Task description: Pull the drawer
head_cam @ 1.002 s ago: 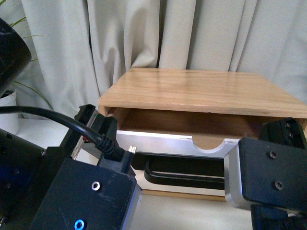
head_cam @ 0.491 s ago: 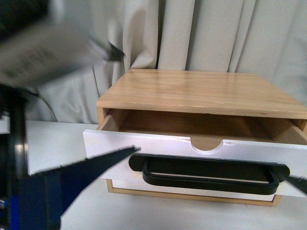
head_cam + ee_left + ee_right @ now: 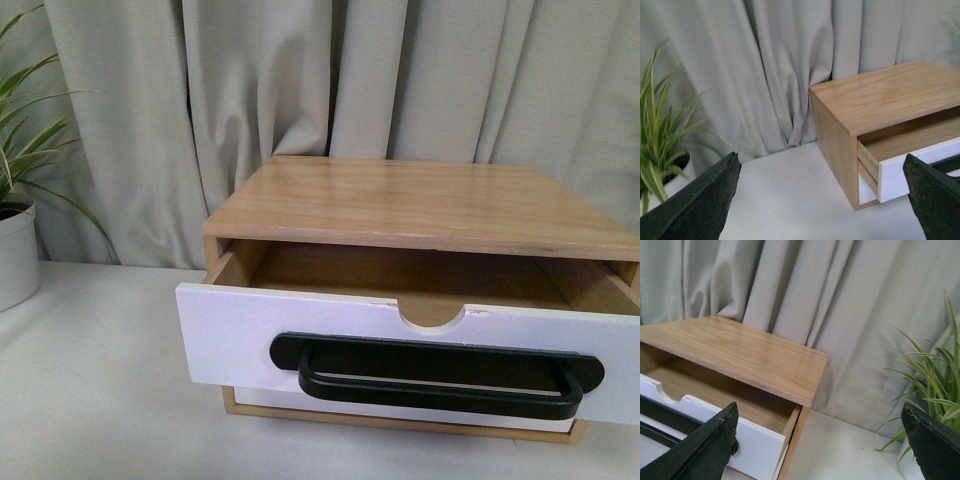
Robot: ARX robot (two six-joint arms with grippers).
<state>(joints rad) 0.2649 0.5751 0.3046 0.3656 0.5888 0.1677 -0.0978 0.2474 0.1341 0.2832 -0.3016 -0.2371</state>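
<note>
Both arms had withdrawn from the front view, and the drawer (image 3: 400, 340) stood further out; left to right: potted plant (image 3: 15, 160); left gripper (image 3: 820, 165), fingers spread wide, empty; drawer, open beneath wooden cabinet (image 3: 420, 200), bar handle (image 3: 437, 375) running crosswise; right gripper (image 3: 819, 410), likewise spread, empty; drawer lay ahead between the grippers, the right one nearer.

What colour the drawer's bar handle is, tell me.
Black. The handle on the white drawer front shows best in the front view.
</note>
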